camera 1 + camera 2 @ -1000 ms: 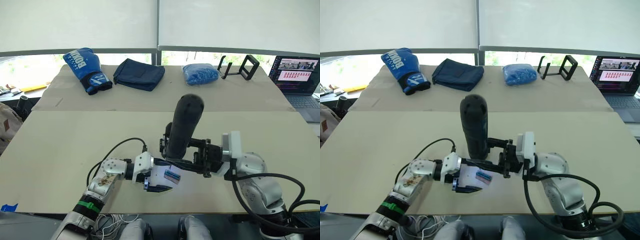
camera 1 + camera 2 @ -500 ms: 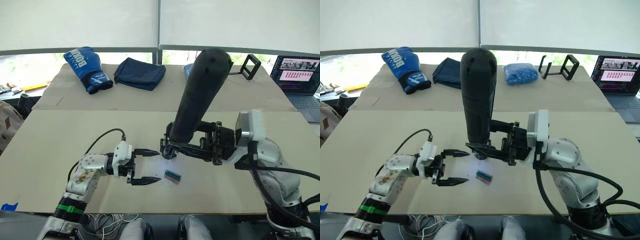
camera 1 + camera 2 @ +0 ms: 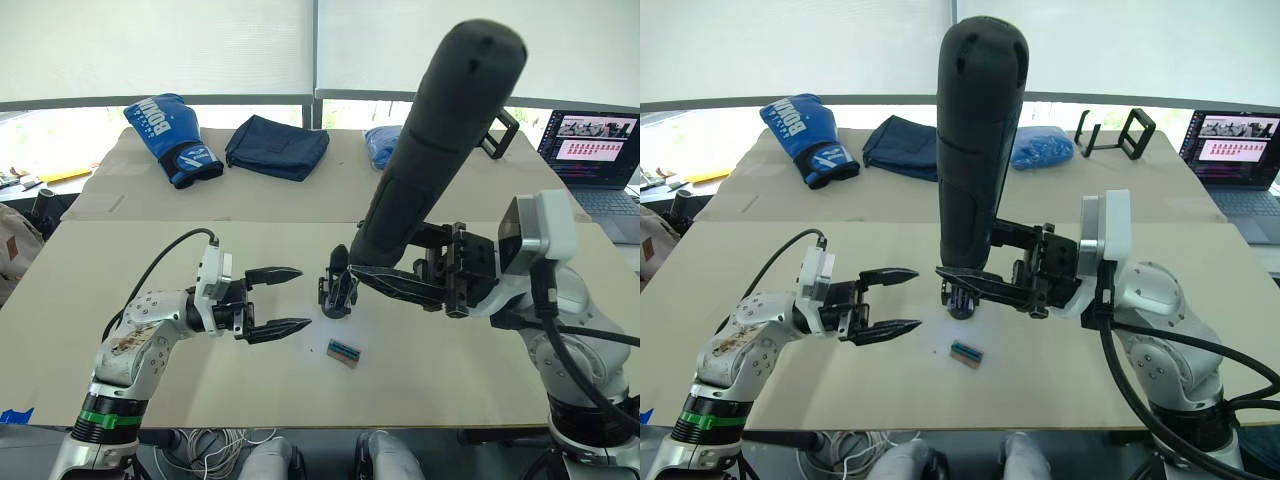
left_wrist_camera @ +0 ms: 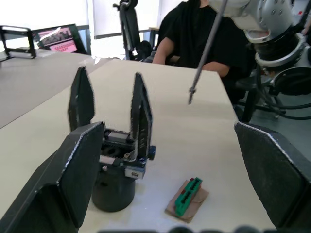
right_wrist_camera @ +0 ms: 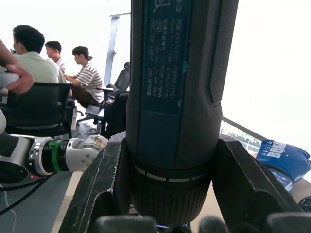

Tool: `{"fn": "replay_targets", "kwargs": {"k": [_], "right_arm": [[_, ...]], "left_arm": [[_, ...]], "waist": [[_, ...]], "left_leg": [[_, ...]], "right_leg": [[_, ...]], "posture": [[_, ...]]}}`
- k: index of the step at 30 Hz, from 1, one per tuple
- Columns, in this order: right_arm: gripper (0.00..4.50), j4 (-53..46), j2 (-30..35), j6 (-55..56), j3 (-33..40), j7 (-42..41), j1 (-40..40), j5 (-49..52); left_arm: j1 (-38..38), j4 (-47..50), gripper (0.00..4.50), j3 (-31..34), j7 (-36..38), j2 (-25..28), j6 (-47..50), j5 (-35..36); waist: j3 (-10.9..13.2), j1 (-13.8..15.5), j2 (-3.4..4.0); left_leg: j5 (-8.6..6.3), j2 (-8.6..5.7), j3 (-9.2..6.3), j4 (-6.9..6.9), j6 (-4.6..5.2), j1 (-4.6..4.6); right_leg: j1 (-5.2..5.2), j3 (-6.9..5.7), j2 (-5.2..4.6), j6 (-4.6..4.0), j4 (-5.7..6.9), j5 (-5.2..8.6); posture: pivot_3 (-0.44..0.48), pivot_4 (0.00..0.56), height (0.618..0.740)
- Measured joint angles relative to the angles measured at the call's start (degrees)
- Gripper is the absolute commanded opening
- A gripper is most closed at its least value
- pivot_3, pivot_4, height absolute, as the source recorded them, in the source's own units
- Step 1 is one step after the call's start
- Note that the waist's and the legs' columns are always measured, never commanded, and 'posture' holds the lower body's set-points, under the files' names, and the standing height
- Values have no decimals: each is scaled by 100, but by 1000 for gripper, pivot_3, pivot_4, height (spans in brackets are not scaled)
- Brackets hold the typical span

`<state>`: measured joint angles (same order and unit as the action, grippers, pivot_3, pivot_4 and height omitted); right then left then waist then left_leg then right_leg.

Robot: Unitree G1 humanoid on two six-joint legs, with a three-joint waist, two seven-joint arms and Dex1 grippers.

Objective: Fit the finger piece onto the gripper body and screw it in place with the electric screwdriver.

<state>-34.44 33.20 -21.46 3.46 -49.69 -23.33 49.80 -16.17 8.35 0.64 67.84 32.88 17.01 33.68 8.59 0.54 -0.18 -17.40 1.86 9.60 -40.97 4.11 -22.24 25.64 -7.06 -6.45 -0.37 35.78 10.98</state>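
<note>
A: Screwdriver, where is it?

B: The right pincer (image 3: 965, 276) squeezes the electric screwdriver (image 3: 975, 140), tip in the air off to one side of the gripper body (image 3: 336, 293). It looks heavy and hard, so hold it low.

A: And the left pincer (image 3: 288, 300)?

B: Wide open, empty, near the gripper body.

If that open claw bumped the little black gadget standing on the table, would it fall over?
Probably it could tip. The gripper body stands on a narrow round base with two tall fingers rising above it, so it looks top-heavy. It seems rigid plastic and metal, so it should slide or topple whole rather than bend. On its side, the round base might roll.
</note>
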Motion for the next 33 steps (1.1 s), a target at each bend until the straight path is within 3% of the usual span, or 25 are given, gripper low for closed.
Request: {"fn": "replay_targets", "kwargs": {"k": [15,25,33], "right_arm": [[1943,-18,112,-3,44,45,4,85],[1943,-114,181,-4,45,170,22,78],[1943,-135,193,-3,50,195,243,-7]], "left_arm": [[-172,-1509,4490,-1051,-1303,-998,-991,-1997],[-430,-2172,4490,-1203,-1784,-1721,-1548,-2453],[-634,-2365,4490,-1326,-1836,-1878,-1577,-2665]], "waist": [[1,11,-3],[1,36,-3],[1,34,-3]], "left_leg": [[0,-2,3,-1,0,-2],[-2,-3,-3,-6,6,-1],[-2,-3,-5,-7,7,2]], "right_leg": [[2,0,-3,-3,1,-2],[-6,-3,-10,-3,0,-3],[-10,-4,-10,-2,0,-3]], "posture": [[0,150,740],[0,150,740],[0,150,740]]}}
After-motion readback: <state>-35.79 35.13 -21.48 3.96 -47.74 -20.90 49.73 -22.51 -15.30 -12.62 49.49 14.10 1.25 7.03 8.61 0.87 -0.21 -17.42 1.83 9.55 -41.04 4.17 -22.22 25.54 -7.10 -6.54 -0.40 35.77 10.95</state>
